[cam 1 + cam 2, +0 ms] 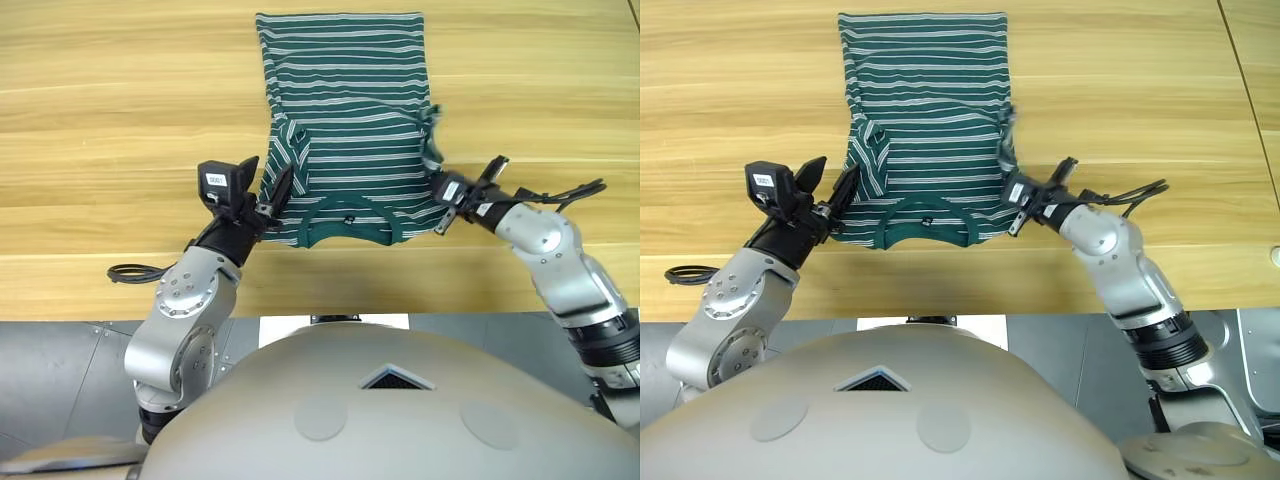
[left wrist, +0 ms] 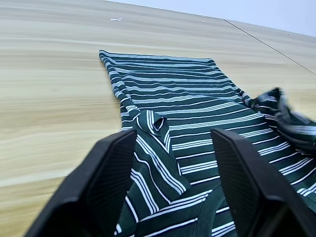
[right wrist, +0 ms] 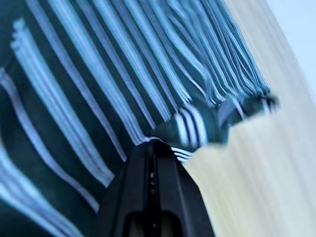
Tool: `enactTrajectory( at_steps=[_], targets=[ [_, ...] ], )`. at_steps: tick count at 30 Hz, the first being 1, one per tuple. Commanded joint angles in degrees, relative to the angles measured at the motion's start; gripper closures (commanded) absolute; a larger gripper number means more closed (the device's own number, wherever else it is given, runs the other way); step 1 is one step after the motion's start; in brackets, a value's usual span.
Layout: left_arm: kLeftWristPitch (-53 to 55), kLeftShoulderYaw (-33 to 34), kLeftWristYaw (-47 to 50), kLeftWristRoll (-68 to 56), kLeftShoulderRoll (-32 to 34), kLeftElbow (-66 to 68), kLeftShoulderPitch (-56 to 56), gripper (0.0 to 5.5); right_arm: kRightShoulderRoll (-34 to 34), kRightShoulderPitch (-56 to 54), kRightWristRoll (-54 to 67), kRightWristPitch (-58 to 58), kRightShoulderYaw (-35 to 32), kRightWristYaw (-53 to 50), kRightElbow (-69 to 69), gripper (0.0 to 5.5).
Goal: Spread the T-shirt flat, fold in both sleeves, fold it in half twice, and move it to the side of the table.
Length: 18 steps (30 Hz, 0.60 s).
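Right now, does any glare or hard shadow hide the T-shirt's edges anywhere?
Left eye view: even light, soft sheen on the table, T-shirt edges plain. Left wrist view: no hard shadow under the left gripper. Right wrist view: the table beside the right gripper glares pale, yet the cloth's edge shows against it.

Bright, even indoor light falls from above on the pale wooden worktop [image 1: 100,120], leaving only faint, soft shadows along the arms and no hard glare. The head views are clear. In the left wrist view the close black fingers [image 2: 108,187] look soft. The right wrist view is blurred in part, smearing the T-shirt [image 3: 74,74] stripes into streaks.
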Motion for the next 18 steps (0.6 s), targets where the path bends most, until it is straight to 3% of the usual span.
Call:
enactTrajectory(
  at_steps=[1, 6, 10, 13, 18],
  targets=[
    [0.3, -0.4, -0.8, -0.9, 0.8, -0.9, 0.6, 2.82, -2.2, -1.6, -9.0, -6.7, 3.2, 0.1, 1.3, 5.49],
    [-0.3, -1.5, -1.0, -0.9, 1.5, -0.6, 1.8, 2.82, -0.7, -1.9, -12.4, -10.4, 3.3, 1.2, 1.9, 5.49],
    [-3.3, -1.4, -3.8, 0.7, 4.8, 0.3, 1.7, 2.82, 1.3, -1.5, -5.6, -9.4, 1.1, 6.0, 0.5, 4.72],
    [-6.7, 0.7, -8.6, 2.1, 10.6, 0.4, 0.6, 2.82, -0.8, -1.5, 3.6, -6.6, -2.2, 14.3, -2.8, 4.1],
    [-17.2, 7.2, -21.3, 5.8, 23.7, 6.9, -0.7, 2.08, -4.9, -2.8, 18.5, 2.2, -8.6, 26.7, -8.1, 3.25]
  ],
)
